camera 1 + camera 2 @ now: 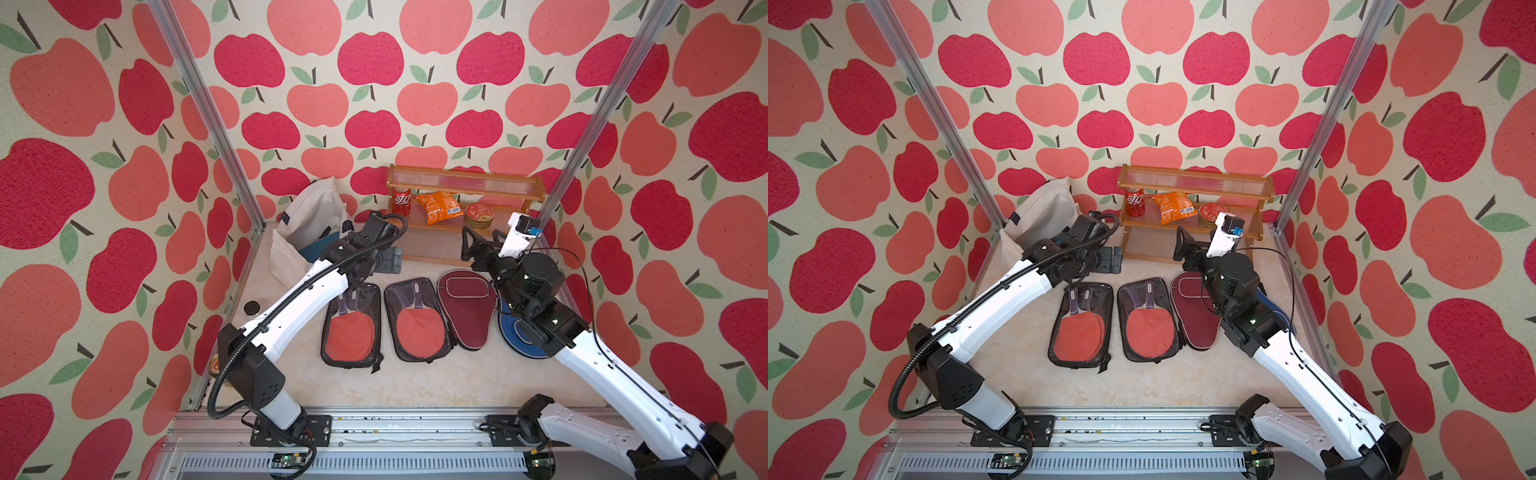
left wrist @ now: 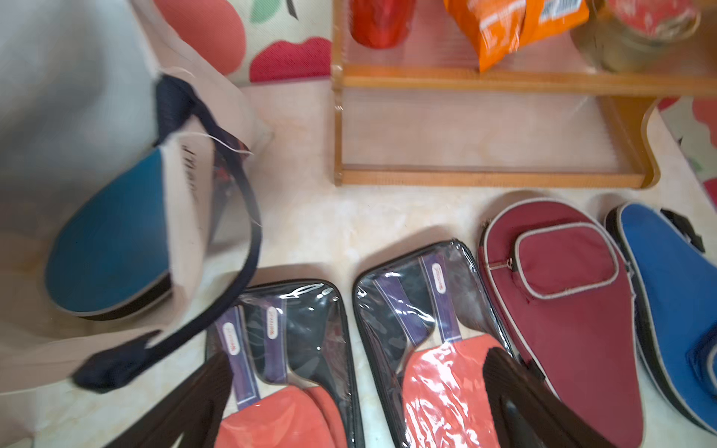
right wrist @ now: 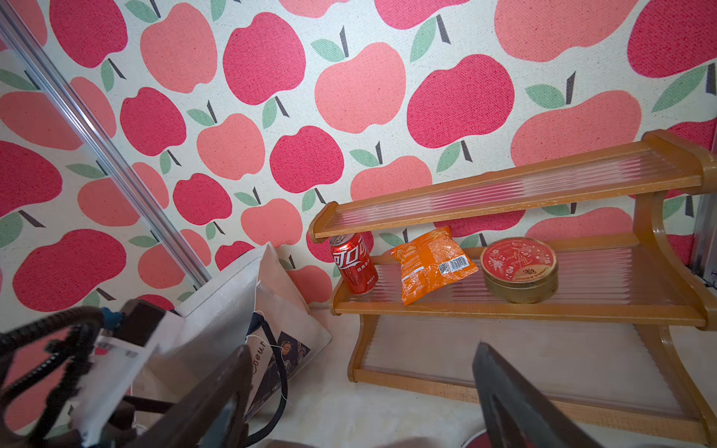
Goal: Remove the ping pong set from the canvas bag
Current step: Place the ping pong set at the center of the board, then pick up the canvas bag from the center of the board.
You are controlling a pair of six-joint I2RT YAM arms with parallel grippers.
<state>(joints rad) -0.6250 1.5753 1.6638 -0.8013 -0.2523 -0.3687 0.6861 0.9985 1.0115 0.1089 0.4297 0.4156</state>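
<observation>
The off-white canvas bag [image 1: 307, 220] [image 1: 1042, 214] lies slumped at the back left, its mouth toward the table's middle. A teal-blue paddle case [image 2: 112, 240] [image 1: 316, 250] lies inside, seen through that mouth. Two clear cases with red paddles [image 1: 351, 328] [image 1: 417, 320], a maroon case [image 1: 469, 307] and a dark blue case [image 2: 675, 302] lie side by side on the table. My left gripper [image 1: 390, 259] [image 2: 357, 358] hovers open and holds nothing, just right of the bag and behind the clear cases. Open and holding nothing too, my right gripper [image 1: 473, 245] [image 3: 361, 372] is above the maroon case's far end.
A wooden two-tier shelf [image 1: 465, 183] stands against the back wall with a red cola can [image 1: 402, 201], an orange snack packet [image 1: 438, 208] and a round tin [image 1: 479, 216]. A dark-lidded jar [image 1: 251, 308] sits by the left wall. My right arm covers part of the blue case.
</observation>
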